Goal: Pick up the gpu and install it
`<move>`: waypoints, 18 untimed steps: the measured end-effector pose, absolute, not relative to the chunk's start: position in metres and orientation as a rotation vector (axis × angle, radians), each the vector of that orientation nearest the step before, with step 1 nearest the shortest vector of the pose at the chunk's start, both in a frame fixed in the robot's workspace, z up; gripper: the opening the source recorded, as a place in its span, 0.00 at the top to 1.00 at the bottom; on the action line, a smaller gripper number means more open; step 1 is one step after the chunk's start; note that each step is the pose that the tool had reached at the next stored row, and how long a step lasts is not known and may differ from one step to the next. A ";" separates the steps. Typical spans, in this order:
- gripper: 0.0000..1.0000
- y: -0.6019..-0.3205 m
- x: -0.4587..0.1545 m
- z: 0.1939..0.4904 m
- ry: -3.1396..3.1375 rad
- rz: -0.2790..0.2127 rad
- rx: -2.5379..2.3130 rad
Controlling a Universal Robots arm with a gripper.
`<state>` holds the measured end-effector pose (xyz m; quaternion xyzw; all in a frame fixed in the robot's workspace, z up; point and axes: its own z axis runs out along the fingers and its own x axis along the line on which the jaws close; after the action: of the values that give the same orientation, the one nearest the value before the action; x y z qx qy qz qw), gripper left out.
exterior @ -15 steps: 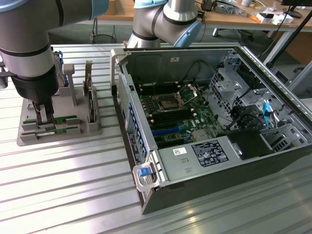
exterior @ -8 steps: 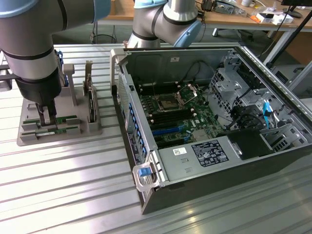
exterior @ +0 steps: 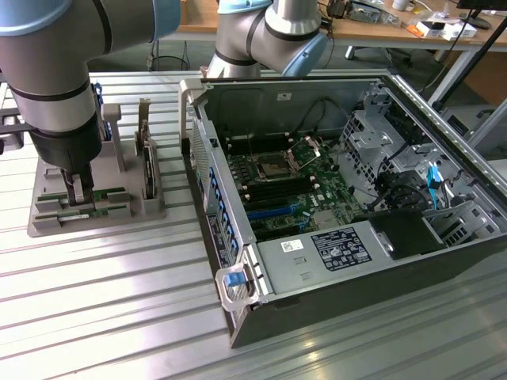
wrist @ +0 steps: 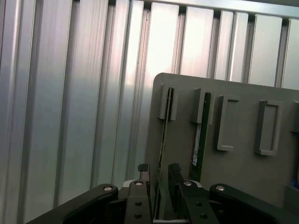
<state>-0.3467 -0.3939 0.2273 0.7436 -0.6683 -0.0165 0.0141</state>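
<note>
The gpu (wrist: pixel 163 135) is a thin green stick standing on edge in a slot of the grey holder (wrist: pixel 233 172). My gripper (wrist: pixel 159 173) is open and straddles its middle, one finger on each side, with small gaps to the board. A second green stick (wrist: pixel 199 135) stands in the neighbouring slot. In the exterior view the gripper (exterior: pixel 77 194) points straight down into the holder (exterior: pixel 95 226) at that view's left, over the green stick (exterior: pixel 111 192).
An open computer case (exterior: pixel 238 301) lies at the exterior view's right, its green motherboard (exterior: pixel 293 190) exposed among cables and drive cages. A dark card with a metal bracket (exterior: pixel 146 158) stands on edge in the holder. The ribbed metal table (exterior: pixel 119 317) runs around both.
</note>
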 end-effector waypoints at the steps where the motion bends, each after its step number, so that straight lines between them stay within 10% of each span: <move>1: 0.70 -0.394 -0.347 0.227 -2.081 -0.051 2.316; 18: 0.70 -0.393 -0.347 0.209 -2.130 -0.052 2.271</move>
<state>-0.3467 -0.3935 0.2090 0.7293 -0.6838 -0.0168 0.0138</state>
